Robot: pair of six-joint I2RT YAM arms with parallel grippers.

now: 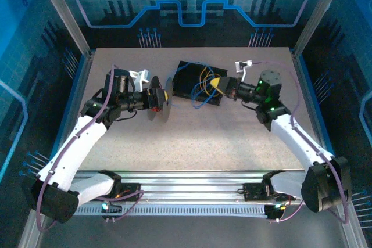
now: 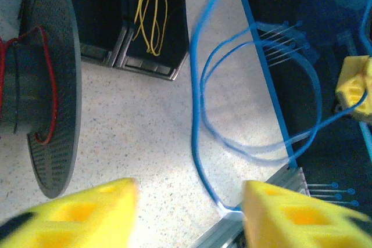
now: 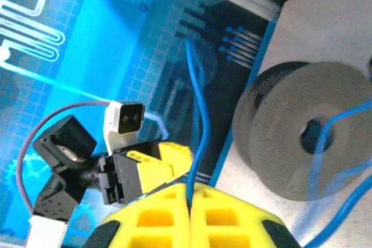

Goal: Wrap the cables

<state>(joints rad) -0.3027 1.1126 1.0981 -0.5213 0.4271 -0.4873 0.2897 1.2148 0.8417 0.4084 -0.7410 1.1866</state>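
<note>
While right pincer (image 3: 189, 201) clamps blue cable (image 3: 203, 126) — left pincer (image 2: 189, 201) (wrist view) gapes.

Your speckled grey tabletop (image 1: 232, 137): you'll find the black rectangular plastic tray (image 1: 183, 76) far centre. Thin yellow-orange wire (image 2: 154, 21) lies inside it. Grey perforated disc spool (image 1: 157, 108) stands on edge just left of the tray, thin red wire (image 2: 52, 85) round its hub. Thin blue wire (image 2: 193, 137) loops across the tray's near edge, between spool and right gripper (image 1: 220, 84).
</note>
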